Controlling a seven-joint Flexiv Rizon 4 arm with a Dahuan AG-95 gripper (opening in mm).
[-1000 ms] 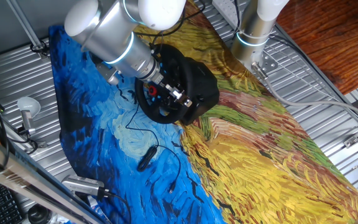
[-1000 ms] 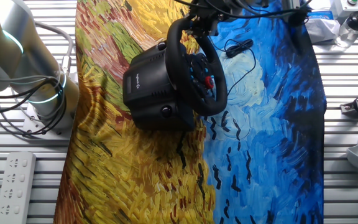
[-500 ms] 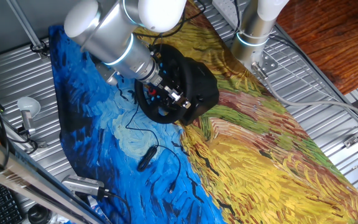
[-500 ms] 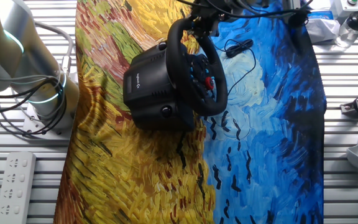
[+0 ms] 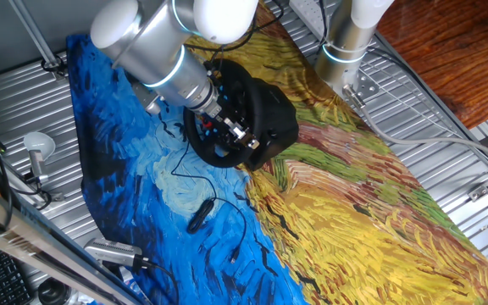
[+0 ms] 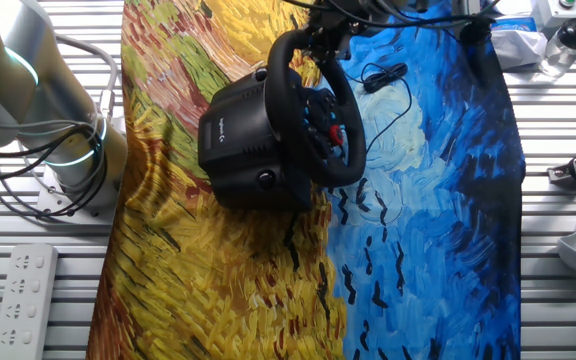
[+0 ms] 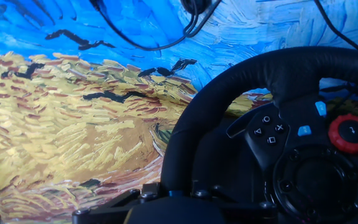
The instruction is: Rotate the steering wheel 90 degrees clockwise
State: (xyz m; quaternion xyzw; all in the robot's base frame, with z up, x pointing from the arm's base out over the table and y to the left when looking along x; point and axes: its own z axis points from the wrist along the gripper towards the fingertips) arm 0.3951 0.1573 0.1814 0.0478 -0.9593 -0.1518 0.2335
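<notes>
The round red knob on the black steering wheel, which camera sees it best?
The hand view: the round red knob looks big and sharp beside blue buttons on the black steering wheel. The other fixed view shows it small; in one fixed view the arm mostly hides the hub.

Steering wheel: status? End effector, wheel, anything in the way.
End effector at the steering wheel rim, grip state not visible. Wheel upright on its base, red knob showing. Small cabled device lies apart on the cloth, not obstructing.

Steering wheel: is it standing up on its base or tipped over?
Standing. The steering wheel sits upright on its bulky base, which rests flat on the painted cloth; the rim faces sideways.
</notes>
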